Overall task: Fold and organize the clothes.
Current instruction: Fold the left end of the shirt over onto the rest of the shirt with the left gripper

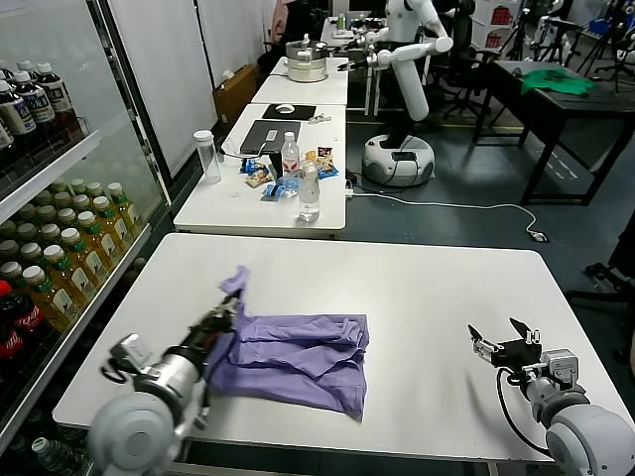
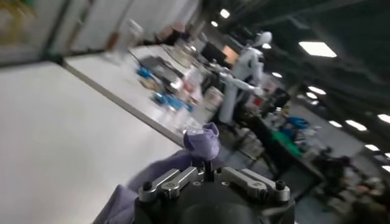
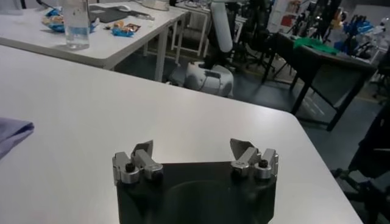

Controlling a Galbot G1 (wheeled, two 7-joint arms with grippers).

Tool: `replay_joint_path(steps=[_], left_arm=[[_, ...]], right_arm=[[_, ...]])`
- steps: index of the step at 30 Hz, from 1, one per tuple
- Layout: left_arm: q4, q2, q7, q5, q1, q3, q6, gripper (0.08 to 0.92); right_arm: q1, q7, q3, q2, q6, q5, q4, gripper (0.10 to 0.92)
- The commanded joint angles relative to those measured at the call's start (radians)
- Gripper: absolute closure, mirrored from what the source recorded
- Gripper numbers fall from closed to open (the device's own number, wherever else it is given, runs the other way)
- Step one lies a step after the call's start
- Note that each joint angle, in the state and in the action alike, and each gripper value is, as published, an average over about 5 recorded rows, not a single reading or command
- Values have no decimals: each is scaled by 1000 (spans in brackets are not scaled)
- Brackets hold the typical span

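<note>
The lavender T-shirt (image 1: pixel 298 359) lies partly folded at the front left of the white table (image 1: pixel 417 288). My left gripper (image 1: pixel 230 309) is shut on a bunch of its cloth at the shirt's left edge and holds that part lifted above the table, with a tuft (image 1: pixel 236 281) sticking up. In the left wrist view the tuft (image 2: pixel 203 142) stands just past the shut gripper (image 2: pixel 207 172). My right gripper (image 1: pixel 501 337) is open and empty over the table's front right, apart from the shirt; the right wrist view shows it (image 3: pixel 194 149) and a corner of the shirt (image 3: pixel 11 134).
A second table (image 1: pixel 268 193) behind holds a water bottle (image 1: pixel 309 194), a clear cup (image 1: pixel 207 157), a laptop and snacks. A drinks shelf (image 1: pixel 60 248) runs along the left. A white robot (image 1: pixel 397 99) and a dark table with a green garment (image 1: pixel 556 79) stand farther back.
</note>
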Motion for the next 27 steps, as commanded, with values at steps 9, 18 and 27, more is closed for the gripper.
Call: replay_joint_path(steps=[9,18,27], left_arm=[[234,-154,-17,154,-119,325,27,879],[168,-141,31,236,-79,333,29,725],[69,-108,46,113,-34,244,-19,466]], right_arm=[[-10,-5,-1,2,10,-6,-7,203],[-7,-5,-7,7,14,-11,-9,203],[3,-5,-19,16,14,-19,-10,203]])
